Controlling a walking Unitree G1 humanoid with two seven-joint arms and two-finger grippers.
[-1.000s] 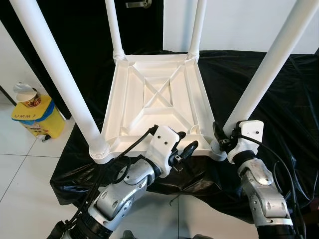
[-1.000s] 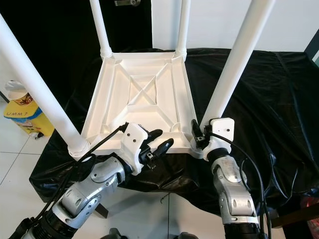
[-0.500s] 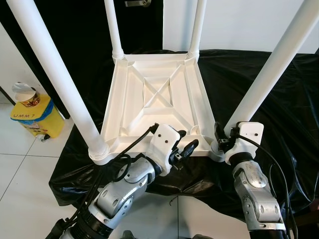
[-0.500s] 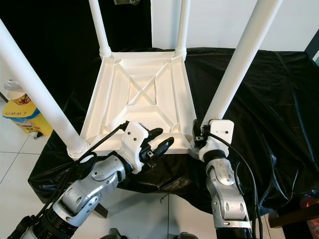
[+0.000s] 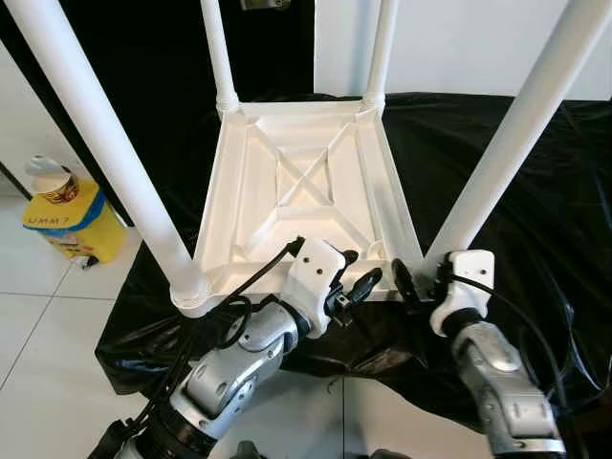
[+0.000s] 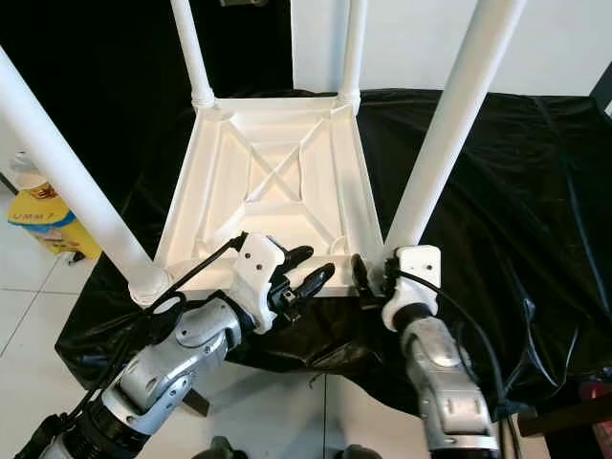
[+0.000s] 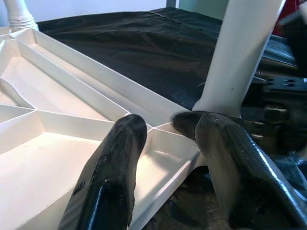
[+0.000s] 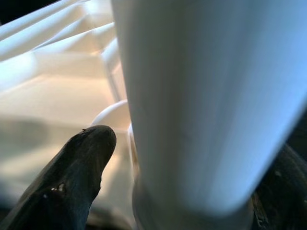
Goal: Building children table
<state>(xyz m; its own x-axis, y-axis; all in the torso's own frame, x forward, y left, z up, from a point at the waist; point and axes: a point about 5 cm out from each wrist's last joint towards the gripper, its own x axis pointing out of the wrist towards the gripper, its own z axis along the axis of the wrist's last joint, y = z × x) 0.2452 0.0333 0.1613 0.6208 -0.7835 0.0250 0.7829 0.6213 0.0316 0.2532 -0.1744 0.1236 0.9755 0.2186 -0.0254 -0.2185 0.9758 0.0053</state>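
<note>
Black-draped surface (image 5: 535,172) over pale tiled floor (image 5: 38,325). Directly atop the drape: upturned white children's table (image 5: 301,201), legs upward. On the tiles beside the drape: yellow container (image 5: 72,225).

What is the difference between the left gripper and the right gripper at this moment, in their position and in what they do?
The left gripper sits at the near edge of the upturned white table, its fingers open over the rim, while the right gripper is at the near right table leg, its fingers on either side of the leg's base. The left gripper encloses nothing, the right encloses the leg. Both are at the table's near side.
</note>
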